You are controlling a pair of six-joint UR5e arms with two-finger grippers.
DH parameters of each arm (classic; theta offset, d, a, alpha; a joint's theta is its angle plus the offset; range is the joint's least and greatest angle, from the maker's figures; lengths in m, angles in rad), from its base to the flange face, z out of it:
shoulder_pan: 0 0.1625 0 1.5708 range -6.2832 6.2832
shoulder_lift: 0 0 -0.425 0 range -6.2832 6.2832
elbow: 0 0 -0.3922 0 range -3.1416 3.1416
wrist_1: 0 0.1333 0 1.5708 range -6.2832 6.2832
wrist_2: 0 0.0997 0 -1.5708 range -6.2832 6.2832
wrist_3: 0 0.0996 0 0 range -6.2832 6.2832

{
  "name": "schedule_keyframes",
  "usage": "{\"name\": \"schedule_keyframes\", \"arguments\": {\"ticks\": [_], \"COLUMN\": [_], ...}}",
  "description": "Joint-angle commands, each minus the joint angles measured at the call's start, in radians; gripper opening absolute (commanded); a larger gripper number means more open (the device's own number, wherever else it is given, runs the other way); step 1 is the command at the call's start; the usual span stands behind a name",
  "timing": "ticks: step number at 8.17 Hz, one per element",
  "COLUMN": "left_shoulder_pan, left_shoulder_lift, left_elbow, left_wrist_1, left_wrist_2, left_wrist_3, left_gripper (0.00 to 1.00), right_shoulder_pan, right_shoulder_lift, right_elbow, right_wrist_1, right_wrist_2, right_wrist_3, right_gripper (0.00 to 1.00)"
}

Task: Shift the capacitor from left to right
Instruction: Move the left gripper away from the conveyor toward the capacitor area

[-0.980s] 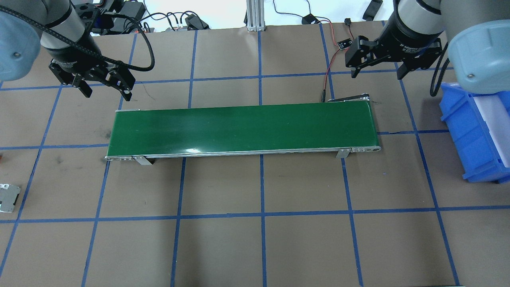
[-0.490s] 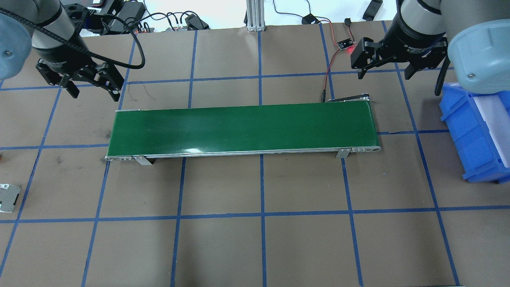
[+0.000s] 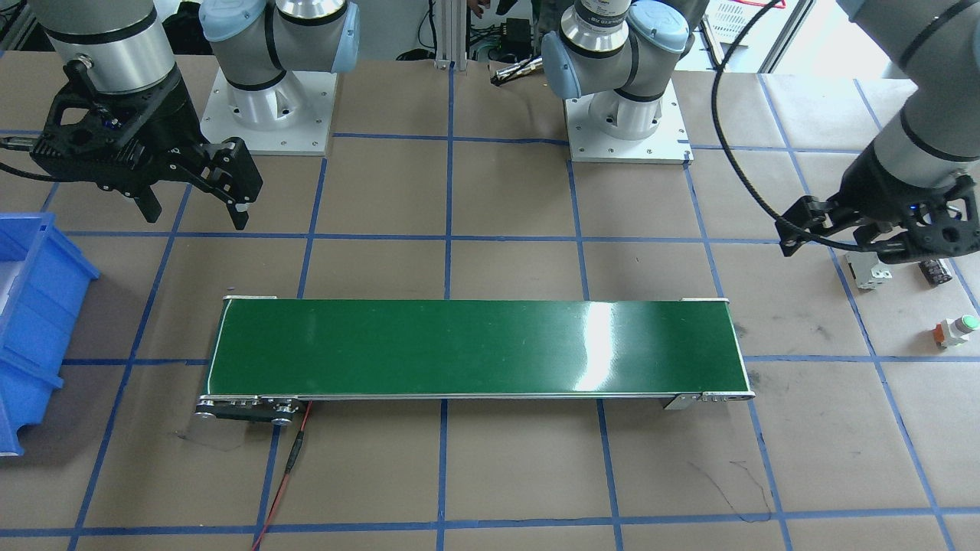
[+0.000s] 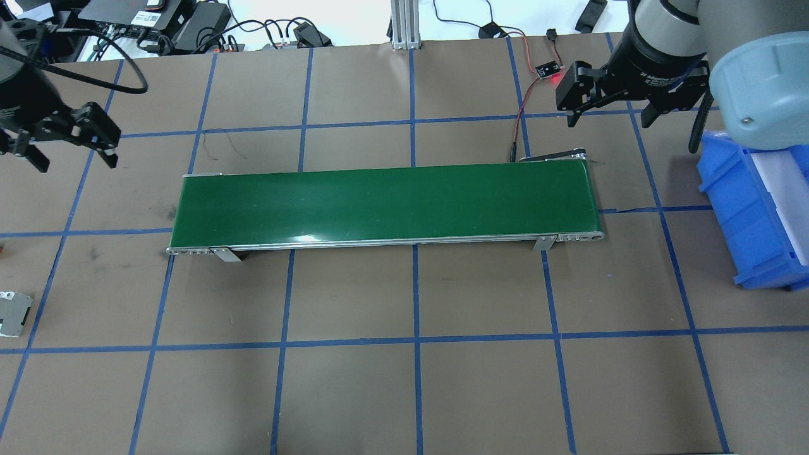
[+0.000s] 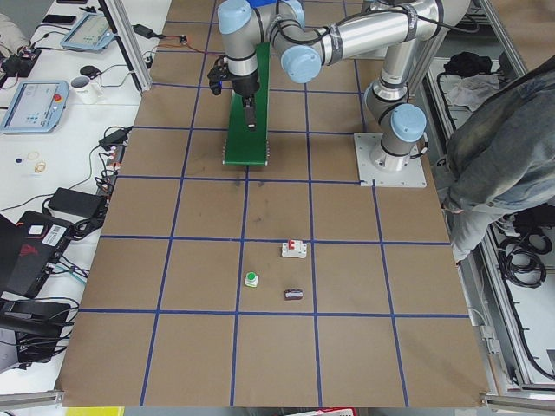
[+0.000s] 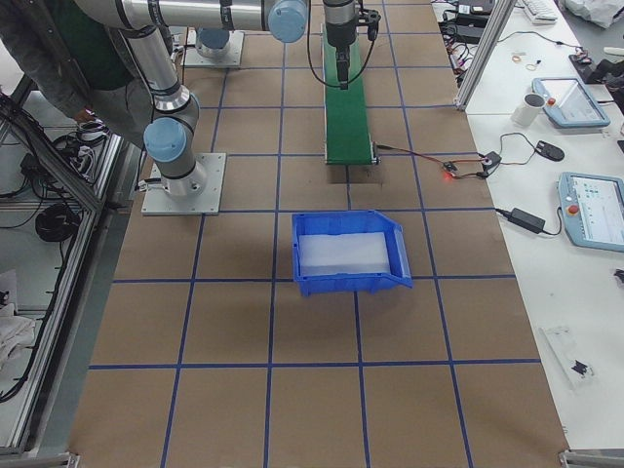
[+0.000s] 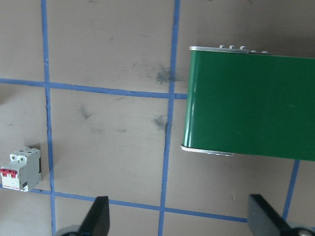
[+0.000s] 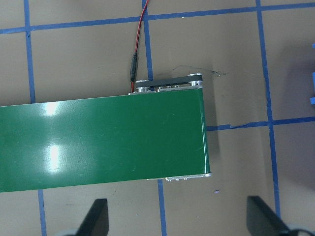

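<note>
The left fingers (image 7: pixel 100 216) hang spread over the worktop (image 7: pixel 108 49), near the breaker (image 7: pixel 20 169). The right fingers (image 8: pixel 98 216) are spread above the green conveyor (image 8: pixel 98 142) end. The capacitor (image 5: pixel 294 295) lies on the worktop near the breaker.

capacitor (image 5: pixel 294 295), small black cyl., lying on side, far left

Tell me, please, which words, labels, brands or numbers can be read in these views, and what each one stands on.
"2F Adaptive": white print on the black body of the right gripper, overhead view; the rest of that line is too small to read.
Circuit breaker: any markings on its white face are too small to read.
Teach pendants: the screens are blurred and unreadable.
No other text is legible.
</note>
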Motion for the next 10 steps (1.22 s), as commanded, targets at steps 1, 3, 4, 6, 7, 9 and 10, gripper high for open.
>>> {"name": "schedule_keyframes", "arguments": {"ticks": [1, 3, 4, 6, 7, 9, 10], "left_shoulder_pan": [0.190, 0.232, 0.299, 0.495, 0.552, 0.615, 0.640], "left_shoulder_lift": [-0.008, -0.002, -0.013, -0.034, -0.044, -0.091, -0.128], "left_elbow": [-0.004, -0.015, -0.024, -0.082, -0.087, -0.087, -0.087], "left_wrist_1": [0.014, 0.028, 0.095, 0.226, 0.262, 0.291, 0.369], "left_wrist_2": [0.001, 0.131, 0.141, 0.091, 0.028, 0.017, -0.024], "left_wrist_3": [0.019, 0.175, 0.276, 0.552, 0.694, 0.815, 0.863], "left_gripper": [1.00, 1.00, 1.00, 1.00, 1.00, 1.00, 1.00], "right_shoulder_pan": [0.000, 0.002, 0.002, 0.002, 0.002, 0.002, 0.002], "right_shoulder_lift": [0.000, 0.000, 0.000, 0.000, 0.000, 0.000, 0.000], "right_elbow": [0.004, 0.006, 0.006, 0.007, 0.007, 0.007, 0.007], "right_wrist_1": [0.001, 0.003, 0.001, 0.001, 0.001, 0.001, 0.001], "right_wrist_2": [0.009, 0.014, 0.015, 0.015, 0.015, 0.015, 0.015], "right_wrist_3": [-0.079, -0.076, -0.075, -0.072, -0.070, -0.070, -0.069], "right_gripper": [1.00, 1.00, 1.00, 1.00, 1.00, 1.00, 1.00]}}
